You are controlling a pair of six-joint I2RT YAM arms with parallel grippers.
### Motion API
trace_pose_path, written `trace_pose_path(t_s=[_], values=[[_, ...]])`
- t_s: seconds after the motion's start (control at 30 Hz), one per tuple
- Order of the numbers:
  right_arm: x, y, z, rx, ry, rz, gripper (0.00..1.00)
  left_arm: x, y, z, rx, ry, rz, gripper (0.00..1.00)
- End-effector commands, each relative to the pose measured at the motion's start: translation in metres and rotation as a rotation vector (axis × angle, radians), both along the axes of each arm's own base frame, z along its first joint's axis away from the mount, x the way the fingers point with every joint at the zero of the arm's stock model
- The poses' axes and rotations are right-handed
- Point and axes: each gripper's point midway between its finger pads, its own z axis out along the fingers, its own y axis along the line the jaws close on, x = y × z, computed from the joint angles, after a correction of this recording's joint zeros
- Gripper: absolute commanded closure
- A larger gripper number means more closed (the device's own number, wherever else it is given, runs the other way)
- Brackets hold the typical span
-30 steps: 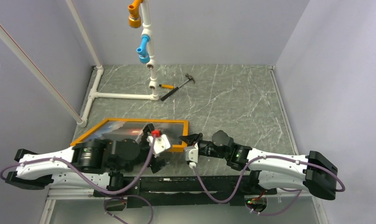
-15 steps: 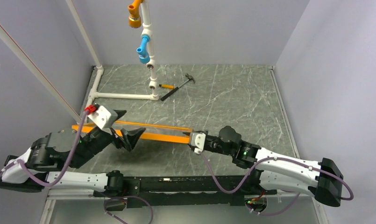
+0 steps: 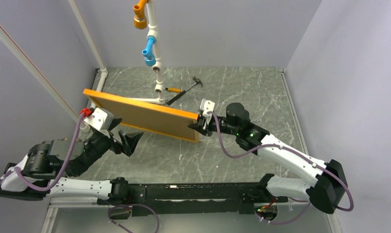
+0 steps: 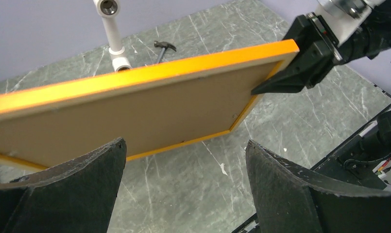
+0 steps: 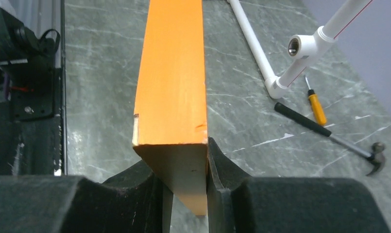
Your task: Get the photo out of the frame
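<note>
The orange frame (image 3: 141, 115) hangs tilted in the air above the table, with its back toward the arms. My right gripper (image 3: 199, 124) is shut on its right end; in the right wrist view the fingers (image 5: 217, 160) clamp the orange edge (image 5: 173, 82). In the left wrist view the photo's brown board back (image 4: 135, 114) fills the orange border (image 4: 149, 73). The photo's picture side is hidden. My left gripper (image 3: 127, 134) is open and empty, high and just in front of the frame's left half; its jaws stand wide apart (image 4: 184, 145).
A white pipe structure (image 3: 130, 99) with blue and orange fittings stands at the back left, just behind the frame. A hammer (image 3: 186, 91) and a small orange screwdriver (image 3: 173, 90) lie behind it. Grey walls close in on both sides.
The frame hung in the air, picture up, its right end in my right gripper. My right gripper has lifted it and turned its back toward the arms. My left arm has moved up and to the left.
</note>
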Motion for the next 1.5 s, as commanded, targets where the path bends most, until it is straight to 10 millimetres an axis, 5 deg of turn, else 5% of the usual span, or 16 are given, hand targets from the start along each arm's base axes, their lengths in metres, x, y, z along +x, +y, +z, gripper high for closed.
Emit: trace_pose_path(t_s=[0.0,0.23,0.63,0.93,1.13,1.47], values=[[-0.037,0.013,-0.024,-0.039,0.397,0.145,1.00,0.003,0.000,0.003,-0.004,0.000,0.032,0.06],[-0.009,0.027,-0.025,-0.026,0.607,0.129,1.00,0.004,0.001,0.008,-0.022,0.001,0.037,0.06],[0.006,0.036,-0.022,0.020,0.726,0.250,1.00,0.004,-0.007,0.011,-0.023,-0.010,0.030,0.06],[0.040,0.020,-0.046,0.040,0.924,0.196,1.00,0.001,-0.015,0.003,-0.023,0.010,0.013,0.06],[0.055,0.023,-0.077,-0.019,1.025,0.197,1.00,-0.001,-0.022,-0.001,-0.025,0.018,-0.003,0.06],[0.074,0.031,-0.094,-0.057,1.086,0.267,1.00,-0.002,-0.027,-0.007,-0.022,0.032,-0.015,0.05]])
